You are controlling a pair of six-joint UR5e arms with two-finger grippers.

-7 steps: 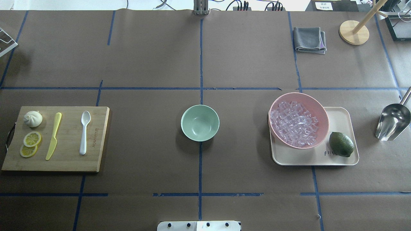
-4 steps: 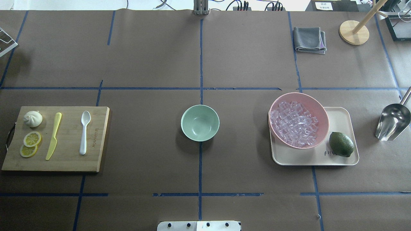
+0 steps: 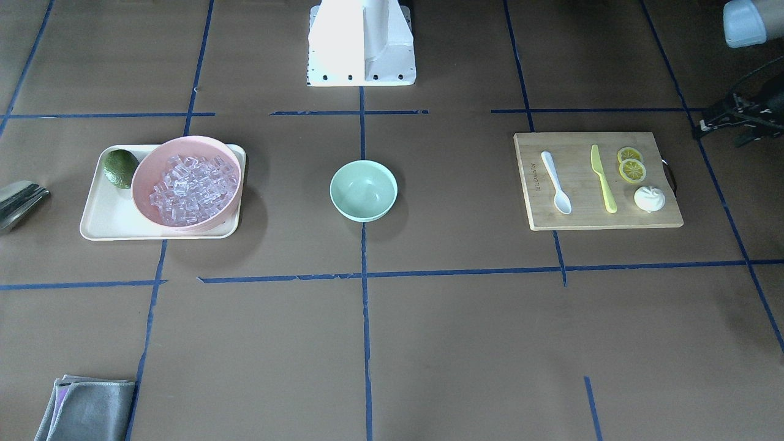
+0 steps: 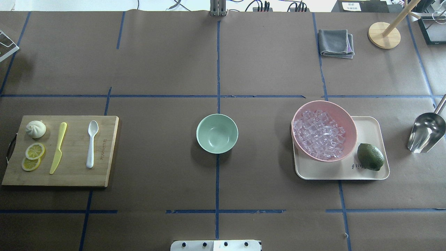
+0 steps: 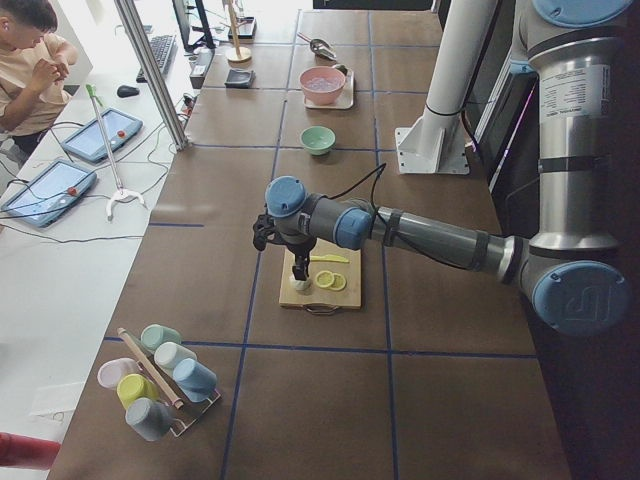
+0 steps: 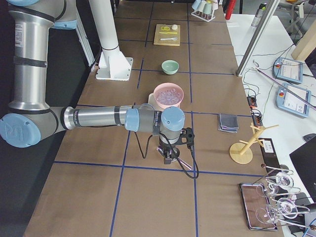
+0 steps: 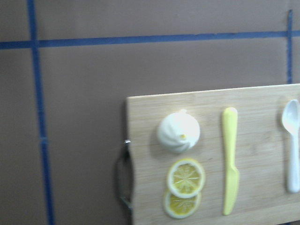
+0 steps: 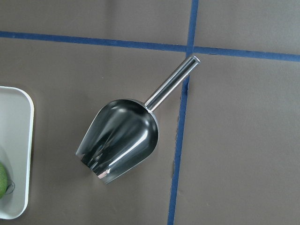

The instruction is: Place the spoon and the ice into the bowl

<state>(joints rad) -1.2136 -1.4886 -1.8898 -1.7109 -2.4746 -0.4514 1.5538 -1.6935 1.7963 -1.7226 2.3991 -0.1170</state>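
Observation:
The white spoon (image 4: 92, 143) lies on a wooden cutting board (image 4: 75, 174) at the left; it also shows in the left wrist view (image 7: 292, 145). The clear ice cubes (image 4: 318, 134) are heaped in a pink bowl (image 4: 343, 115) on a cream tray (image 4: 369, 129) at the right. The mint-green bowl (image 4: 217, 133) stands empty in the middle. My left gripper (image 5: 297, 268) hangs above the board's outer end. My right gripper (image 6: 168, 157) hangs above a metal scoop (image 8: 122, 138). Both are open.
On the board lie a yellow-green knife (image 4: 58, 148), lemon slices (image 4: 34, 151) and a white bun (image 4: 36, 129). A lime (image 4: 370, 157) sits on the tray. A grey cloth (image 4: 335, 43) and a wooden stand (image 4: 384, 35) are at the far right.

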